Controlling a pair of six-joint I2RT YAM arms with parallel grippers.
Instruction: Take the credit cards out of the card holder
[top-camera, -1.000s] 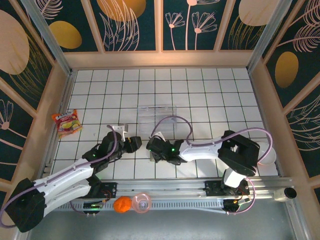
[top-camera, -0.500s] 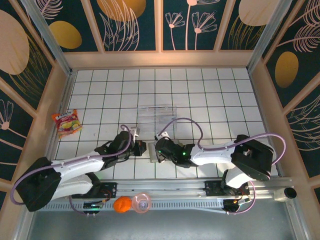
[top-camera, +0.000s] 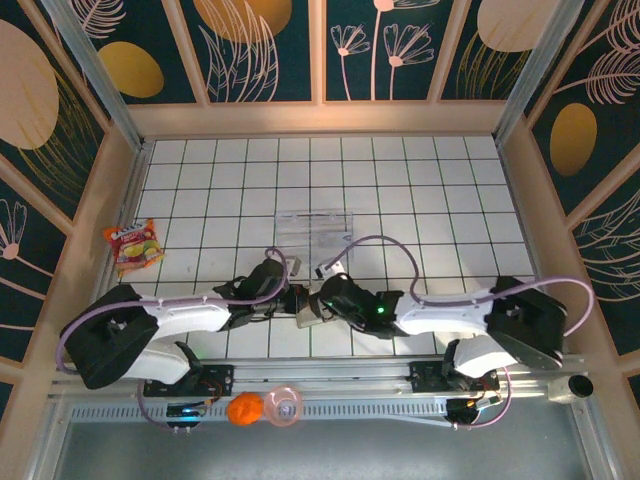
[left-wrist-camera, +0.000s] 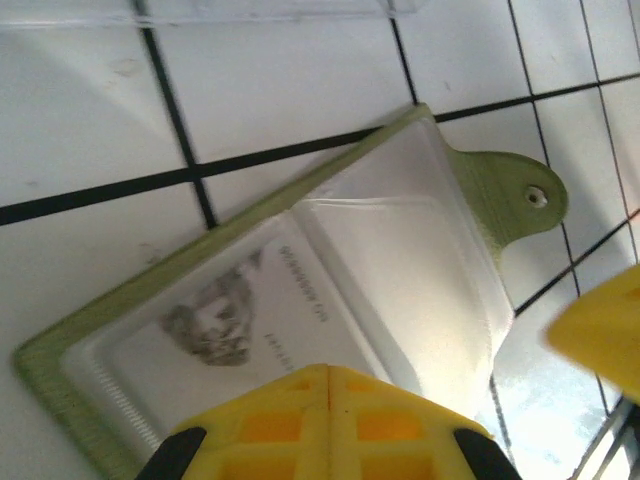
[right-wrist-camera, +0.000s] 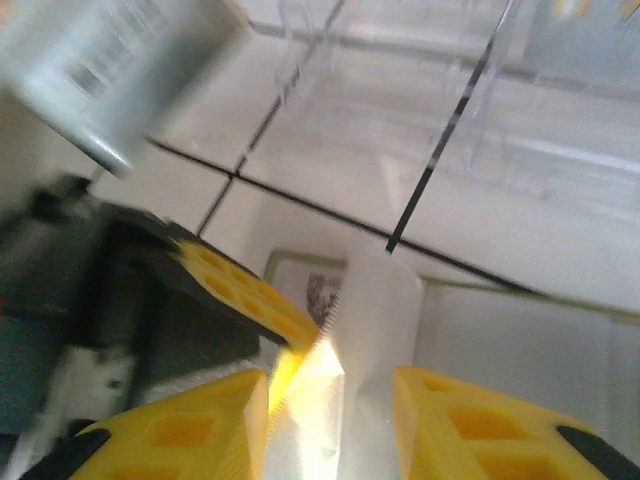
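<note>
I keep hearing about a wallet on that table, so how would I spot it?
On the white tiled table, look toward the near edge, just in front of the clear tray. The wallet lies there opened flat. Its olive-green border, pale inside and rounded snap tab set it apart from the see-through tray and the bright snack packet.

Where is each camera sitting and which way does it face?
Top external: above, behind the bases, looking down at the table; both arms meet over the card holder.
Left wrist: looks down on the open card holder; left gripper shut at bottom.
Right wrist: low, facing the clear tray; right gripper parted at bottom.
Both wrist views share the card holder.
</note>
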